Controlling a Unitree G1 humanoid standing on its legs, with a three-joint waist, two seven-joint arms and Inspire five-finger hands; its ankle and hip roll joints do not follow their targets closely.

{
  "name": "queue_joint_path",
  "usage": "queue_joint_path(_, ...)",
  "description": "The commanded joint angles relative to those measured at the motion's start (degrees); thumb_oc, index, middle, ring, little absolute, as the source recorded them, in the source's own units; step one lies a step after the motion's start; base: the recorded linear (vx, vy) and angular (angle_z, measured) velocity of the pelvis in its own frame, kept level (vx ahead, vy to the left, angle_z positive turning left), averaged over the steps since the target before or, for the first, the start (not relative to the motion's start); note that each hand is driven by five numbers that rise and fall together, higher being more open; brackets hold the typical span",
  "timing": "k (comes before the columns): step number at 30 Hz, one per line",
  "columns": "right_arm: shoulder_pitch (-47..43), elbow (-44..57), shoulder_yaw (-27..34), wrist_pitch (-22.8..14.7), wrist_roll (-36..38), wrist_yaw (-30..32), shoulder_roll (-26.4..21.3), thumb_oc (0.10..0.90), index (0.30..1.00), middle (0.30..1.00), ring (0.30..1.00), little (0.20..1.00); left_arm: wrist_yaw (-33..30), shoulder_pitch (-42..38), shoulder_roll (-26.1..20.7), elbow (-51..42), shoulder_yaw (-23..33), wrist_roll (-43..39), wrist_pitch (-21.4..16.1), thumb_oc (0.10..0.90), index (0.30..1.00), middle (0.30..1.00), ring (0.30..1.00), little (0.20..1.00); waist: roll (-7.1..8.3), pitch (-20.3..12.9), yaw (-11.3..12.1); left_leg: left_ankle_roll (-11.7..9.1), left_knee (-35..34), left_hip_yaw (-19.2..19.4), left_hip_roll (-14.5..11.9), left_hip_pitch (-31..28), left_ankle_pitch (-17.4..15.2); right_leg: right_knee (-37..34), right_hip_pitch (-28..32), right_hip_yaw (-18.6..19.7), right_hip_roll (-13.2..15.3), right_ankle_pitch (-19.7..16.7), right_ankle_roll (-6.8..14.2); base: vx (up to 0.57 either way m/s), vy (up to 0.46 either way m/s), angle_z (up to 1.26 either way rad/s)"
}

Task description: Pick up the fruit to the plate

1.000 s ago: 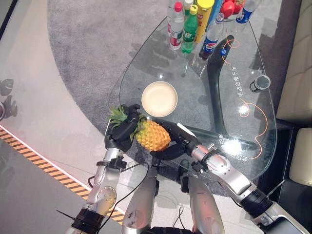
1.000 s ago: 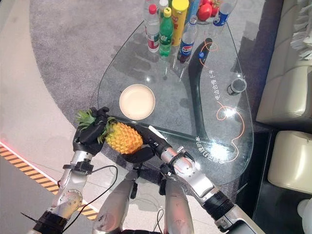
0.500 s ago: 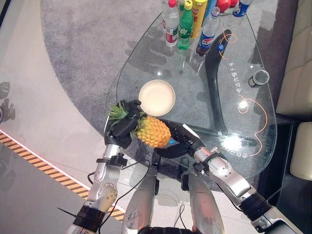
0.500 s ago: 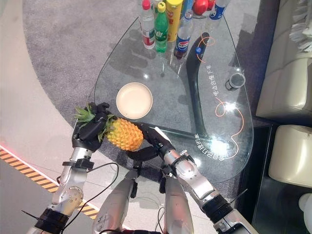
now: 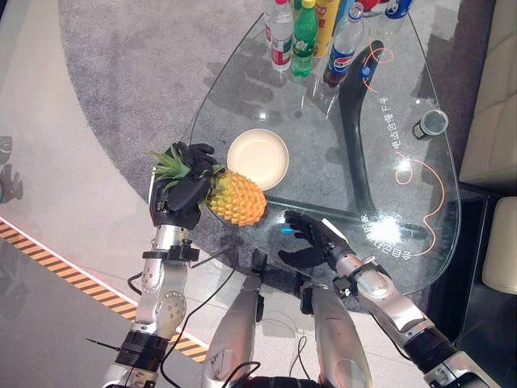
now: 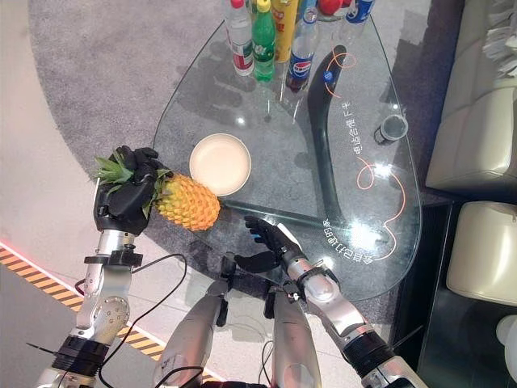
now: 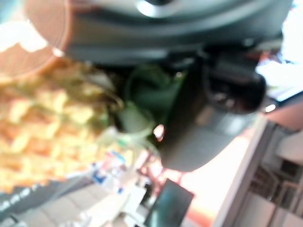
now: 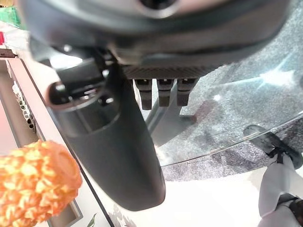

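— Fruit picked up? Where now?

— Yes. Pineapple [image 5: 235,198] off the glass table [image 5: 323,194], gripped at the leafy crown end by the left hand [image 5: 181,194], fingers curled round it. Body of the fruit angled toward the cream plate [image 5: 258,159], hanging over the table's near edge, just beside the plate and not on it.

— Right hand?

— Right hand [image 5: 311,240] apart from the fruit, low over the near glass, fingers spread and relaxed, grasping nothing.

— So, done and left?

— Lift done, by the look of it. Left: carrying across to the plate, setting down, letting go. Plate bare, path clear; bottles [image 5: 305,32] well apart at the far end.
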State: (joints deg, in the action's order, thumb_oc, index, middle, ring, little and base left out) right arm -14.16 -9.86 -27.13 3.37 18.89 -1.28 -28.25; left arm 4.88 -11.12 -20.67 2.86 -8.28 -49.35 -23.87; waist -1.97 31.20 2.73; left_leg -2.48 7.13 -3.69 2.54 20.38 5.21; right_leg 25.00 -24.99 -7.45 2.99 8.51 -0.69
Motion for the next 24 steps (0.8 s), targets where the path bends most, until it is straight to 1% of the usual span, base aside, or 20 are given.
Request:
queue_joint_path(1,-2.5,4.74,-1.19,-2.76,-0.16,-0.11,1.66,0.8,0.9,0.9,0.9,0.9,-2.23,-4.19,-1.05,-11.36,3.96,5.78,-8.6,0.1,0.3,0.3,0.3,0.2,1.42,-1.41,-1.48,1.36,9.67,1.9,3.31,2.09,-6.1,-9.16,3.54,3.38,0.07,-6.35,3.03,0.0,0.0,0.0)
queue_joint_path(3,-3.05,4.43,-1.55,-2.4,0.19,-0.17,1.67,0.8,0.9,0.9,0.9,0.9,-3.94,-4.89,-1.22,-10.81,3.66,7.8,-9.41,0.1,0.3,0.3,0.3,0.2,1.48,-1.41,-1.6,1.31,10.01,1.99,3.27,2.56,-6.16,-8.93,3.04,3.53,0.05,-6.38,3.01,0.0,0.0,0.0)
queue_joint_path(5,-3.34,3.75,-1.89,-1.97,0.82,-0.86,1.73,0.8,0.9,0.9,0.9,0.9,-7.15,-5.93,-1.54,-9.64,3.44,10.97,-10.18,0.1,0.3,0.3,0.3,0.2,1.53,-1.41,-1.85,1.23,10.37,2.02,3.24,3.08,-6.17,-8.55,2.42,3.81,-0.05,-6.42,3.06,0.03,0.031,0.01)
queue_joint_path(7,-3.96,3.46,-2.54,-1.07,1.19,-1.27,1.89,0.8,0.9,0.9,0.9,0.9,-8.78,-7.21,-1.74,-8.34,3.28,11.82,-10.41,0.1,0.3,0.3,0.3,0.2,1.64,-1.41,-2.06,1.27,10.47,2.24,3.22,3.56,-6.13,-8.21,1.71,4.1,-0.16,-6.42,3.12,0.02,0.033,0.01)
queue_joint_path(10,-6.06,2.38,-4.54,0.57,2.74,-2.48,1.78,0.8,0.9,0.9,0.9,0.9,-14.43,-10.54,-2.79,-5.05,2.17,18.26,-9.16,0.1,0.3,0.3,0.3,0.2,2.0,-1.41,-2.63,1.09,10.99,2.87,3.04,5.36,-5.92,-7.85,-0.26,4.77,-0.35,-6.76,3.12,0.0,0.052,0.0)
queue_joint_path(15,-8.71,1.83,-6.93,3.59,4.74,-4.25,0.75,0.8,0.9,0.9,0.9,0.9,-20.03,-15.87,-5.58,-0.24,0.65,23.96,-11.24,0.1,0.3,0.3,0.3,0.2,2.16,-1.41,-3.73,0.9,11.52,4.1,2.45,7.92,-5.73,-7.21,-3.42,5.79,-0.66,-7.23,3.23,0.01,0.067,-0.11)
queue_joint_path(17,-9.29,1.39,-7.52,3.78,5.27,-4.62,0.58,0.8,0.9,0.9,0.9,0.9,-21.15,-17.27,-6.12,0.98,0.47,24.24,-12.03,0.1,0.3,0.3,0.3,0.2,2.15,-1.41,-4.04,0.88,11.57,4.38,2.36,8.57,-5.68,-7.21,-4.23,6.13,-0.75,-7.41,3.2,0.01,0.067,-0.13)
queue_joint_path(18,-9.76,0.86,-8.25,3.88,5.45,-4.96,0.41,0.8,0.9,0.9,0.9,0.9,-22.16,-18.68,-6.53,2.33,0.27,24.87,-13.59,0.1,0.3,0.3,0.3,0.2,2.18,-1.41,-4.42,0.88,11.72,4.66,2.29,9.22,-5.72,-7.12,-5.06,6.44,-0.84,-7.51,3.2,0.0,0.065,-0.07)
queue_joint_path(20,-10.22,0.8,-8.74,4.26,5.57,-5.15,0.31,0.8,0.9,0.9,0.9,0.9,-24.04,-19.77,-6.66,3.06,0.18,26.88,-14.72,0.1,0.3,0.3,0.3,0.2,2.2,-1.41,-4.69,0.91,11.73,4.91,2.3,9.77,-5.7,-7.16,-5.78,6.75,-1.01,-7.64,3.13,0.0,0.068,-0.04)
queue_joint_path(22,-10.64,0.48,-9.51,4.71,5.94,-5.41,0.44,0.8,0.9,0.9,0.9,0.9,-27.67,-21.07,-6.82,3.69,0.04,29.86,-16.21,0.1,0.3,0.3,0.3,0.2,2.13,-1.41,-5.01,0.92,11.88,5.15,2.41,10.68,-5.62,-7.09,-6.85,7.16,-1.2,-7.88,3.04,0.0,0.07,-0.16)
queue_joint_path(24,-11.07,-0.06,-10.08,4.98,6.21,-5.94,0.57,0.8,0.9,0.9,0.9,0.9,-30.07,-22.22,-6.82,4.39,0.29,31.42,-16.89,0.1,0.3,0.3,0.3,0.2,2.09,-1.41,-5.17,0.91,12.19,5.28,2.5,11.32,-5.66,-6.87,-7.56,7.4,-1.28,-7.93,2.97,0.01,0.052,-0.18)
